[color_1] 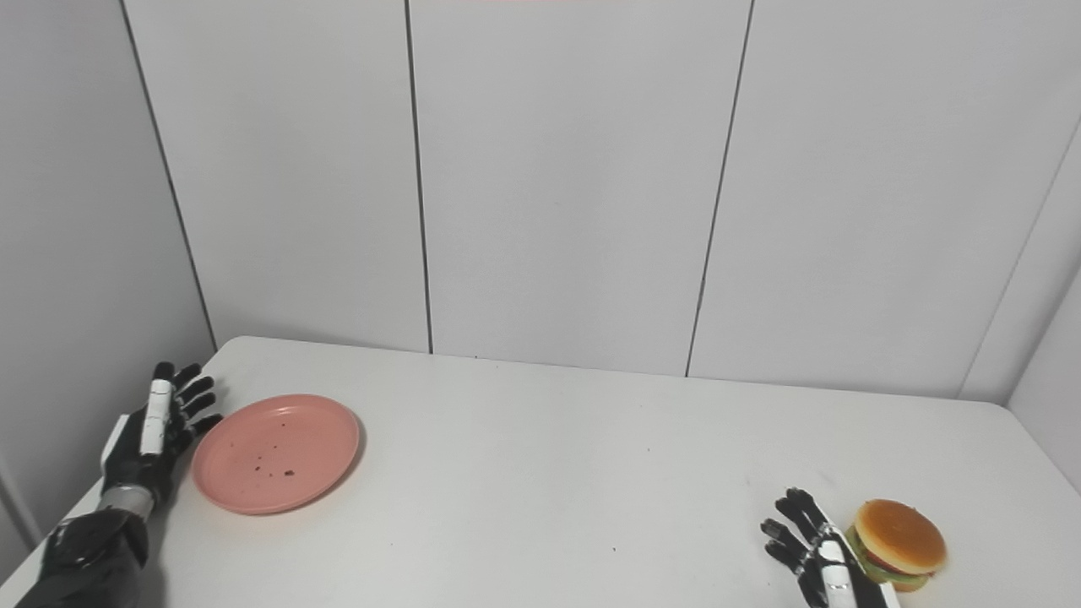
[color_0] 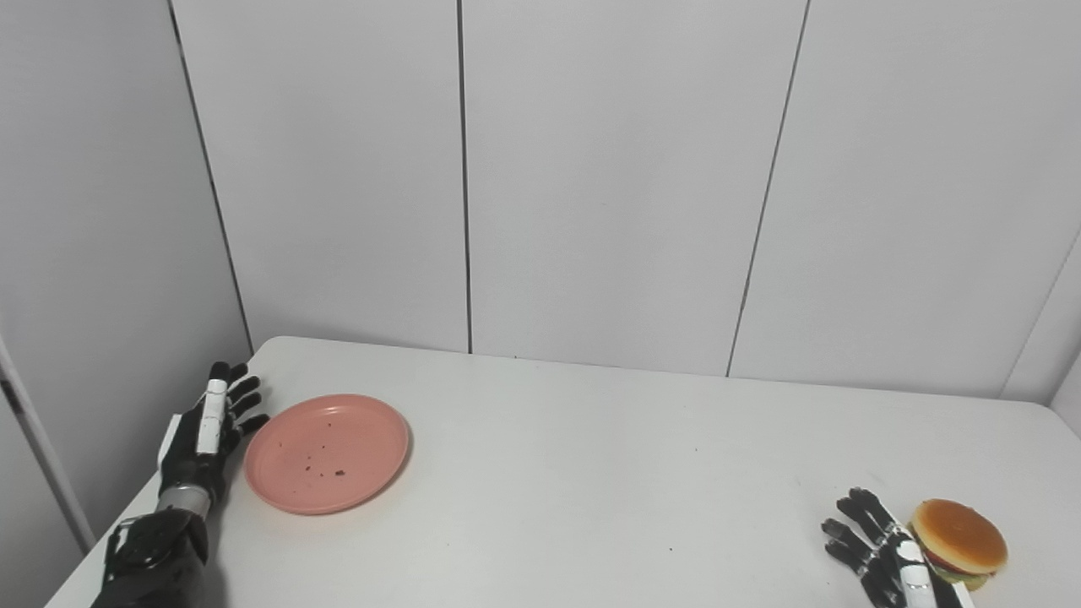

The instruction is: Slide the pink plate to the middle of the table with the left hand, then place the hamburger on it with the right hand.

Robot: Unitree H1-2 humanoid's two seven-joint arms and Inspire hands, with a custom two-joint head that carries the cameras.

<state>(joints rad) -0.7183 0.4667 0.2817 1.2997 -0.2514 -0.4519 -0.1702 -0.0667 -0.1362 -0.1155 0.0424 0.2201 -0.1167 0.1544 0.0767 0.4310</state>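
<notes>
Our left hand (color_0: 207, 435) reaches up along the left side, fingers spread apart and holding nothing. Our right hand (color_1: 815, 553) sits low on the right side, fingers also spread apart and holding nothing. Both arms are dark.

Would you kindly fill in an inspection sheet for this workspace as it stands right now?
Surface: white table, a few small dark specks.
Job's things: pink plate near the left edge, dark crumbs on it; hamburger at the near right, upright.
Clutter: nothing seen.
Hands: left hand open, just left of the plate; contact unclear. Right hand open beside the hamburger, fingers apart.
Cables: nothing seen.
Surroundings: plain grey wall panels behind.
</notes>
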